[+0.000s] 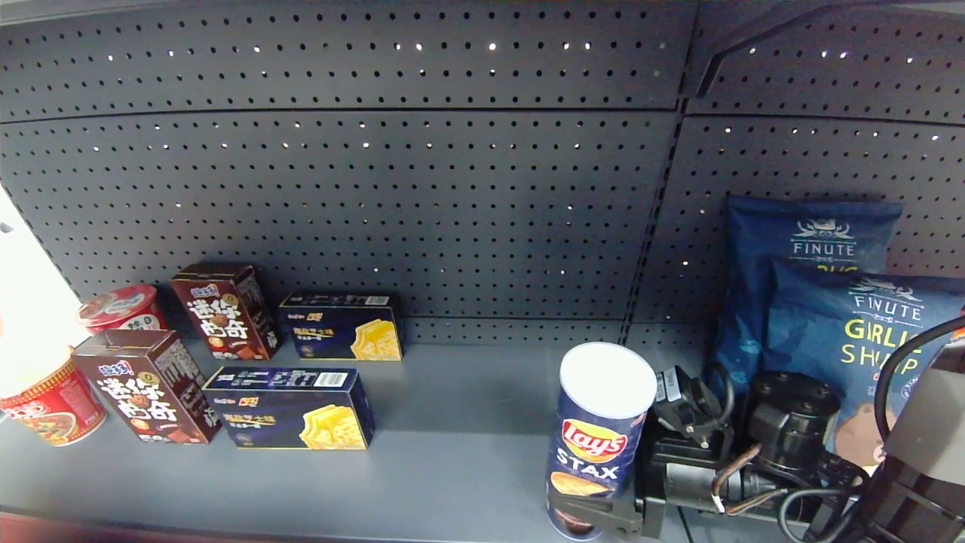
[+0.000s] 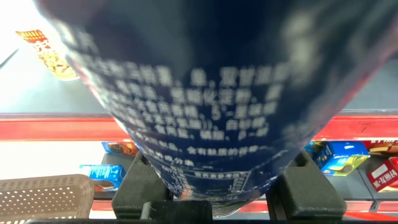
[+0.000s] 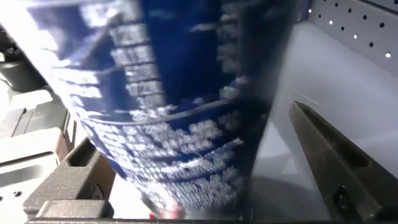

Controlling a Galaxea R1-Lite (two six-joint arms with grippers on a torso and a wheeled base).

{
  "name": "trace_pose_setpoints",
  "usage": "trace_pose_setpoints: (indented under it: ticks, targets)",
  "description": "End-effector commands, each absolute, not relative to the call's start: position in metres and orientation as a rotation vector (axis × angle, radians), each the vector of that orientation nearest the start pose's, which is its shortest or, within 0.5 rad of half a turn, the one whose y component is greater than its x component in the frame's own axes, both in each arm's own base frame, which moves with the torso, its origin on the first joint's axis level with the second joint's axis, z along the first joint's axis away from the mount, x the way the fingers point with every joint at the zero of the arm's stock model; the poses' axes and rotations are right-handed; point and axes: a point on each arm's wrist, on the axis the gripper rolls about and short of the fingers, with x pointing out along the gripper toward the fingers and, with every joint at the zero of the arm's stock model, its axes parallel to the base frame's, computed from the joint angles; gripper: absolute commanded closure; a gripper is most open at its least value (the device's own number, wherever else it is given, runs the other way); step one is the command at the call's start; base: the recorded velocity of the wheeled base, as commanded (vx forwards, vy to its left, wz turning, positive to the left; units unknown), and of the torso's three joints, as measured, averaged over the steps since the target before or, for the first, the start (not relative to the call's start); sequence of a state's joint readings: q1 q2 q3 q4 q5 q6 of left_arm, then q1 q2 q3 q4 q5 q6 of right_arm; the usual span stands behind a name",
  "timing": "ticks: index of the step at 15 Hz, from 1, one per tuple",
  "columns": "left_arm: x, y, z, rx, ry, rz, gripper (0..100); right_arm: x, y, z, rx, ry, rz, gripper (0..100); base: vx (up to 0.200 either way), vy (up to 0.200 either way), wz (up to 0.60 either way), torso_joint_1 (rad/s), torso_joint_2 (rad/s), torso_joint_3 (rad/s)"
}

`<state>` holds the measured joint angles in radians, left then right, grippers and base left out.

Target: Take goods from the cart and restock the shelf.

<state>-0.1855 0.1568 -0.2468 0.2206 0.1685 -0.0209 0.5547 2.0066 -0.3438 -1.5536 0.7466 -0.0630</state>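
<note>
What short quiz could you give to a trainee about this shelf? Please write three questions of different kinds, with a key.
1. Choose one: what stands between the fingers of the right gripper? A) a chip can B) a noodle cup C) a brown box
2. True or false: the blue bags lie flat at the left end of the shelf.
3. Fill in: ___ dark blue boxes lie on the shelf.

Key: 1 A. 2 False: they stand upright at the right end. 3 Two.
</note>
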Motion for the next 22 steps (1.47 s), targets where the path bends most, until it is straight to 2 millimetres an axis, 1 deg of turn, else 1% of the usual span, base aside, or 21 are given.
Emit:
trace_pose_setpoints:
  ticks: [1, 2, 5, 7, 9, 13, 16, 22]
  targets:
    - [-0.027, 0.009, 0.124, 0.001, 0.129, -0.014, 100, 0.214, 0.149, 0.091, -0.043, 0.067, 1.296, 0, 0.000, 0.000, 0.00, 0.000, 0.00, 0.000]
    - [-0.027, 0.009, 0.124, 0.001, 0.125, -0.012, 100, 0.208, 0.143, 0.094, -0.043, 0.069, 1.290, 0, 0.000, 0.000, 0.00, 0.000, 0.00, 0.000]
    - [-0.028, 0.009, 0.124, 0.000, 0.118, -0.014, 100, 0.202, 0.126, 0.097, -0.042, 0.075, 1.235, 0, 0.000, 0.000, 0.00, 0.000, 0.00, 0.000]
    - [-0.030, 0.009, 0.122, 0.001, 0.126, -0.014, 100, 0.198, 0.117, 0.102, -0.041, 0.067, 1.211, 0, 0.000, 0.000, 0.00, 0.000, 0.00, 0.000]
    - [-0.033, 0.010, 0.120, 0.001, 0.124, -0.014, 100, 0.197, 0.113, 0.102, -0.040, 0.072, 1.194, 0, 0.000, 0.000, 0.00, 0.000, 0.00, 0.000]
    - [-0.034, 0.010, 0.120, 0.000, 0.121, -0.012, 100, 0.200, 0.112, 0.101, -0.039, 0.074, 1.181, 0, 0.000, 0.000, 0.00, 0.000, 0.00, 0.000]
    - [-0.034, 0.010, 0.120, 0.000, 0.121, -0.014, 100, 0.204, 0.108, 0.101, -0.039, 0.073, 1.157, 0, 0.000, 0.000, 0.00, 0.000, 0.00, 0.000]
    - [-0.034, 0.010, 0.121, 0.000, 0.119, -0.014, 100, 0.205, 0.108, 0.099, -0.038, 0.086, 1.133, 0, 0.000, 0.000, 0.00, 0.000, 0.00, 0.000]
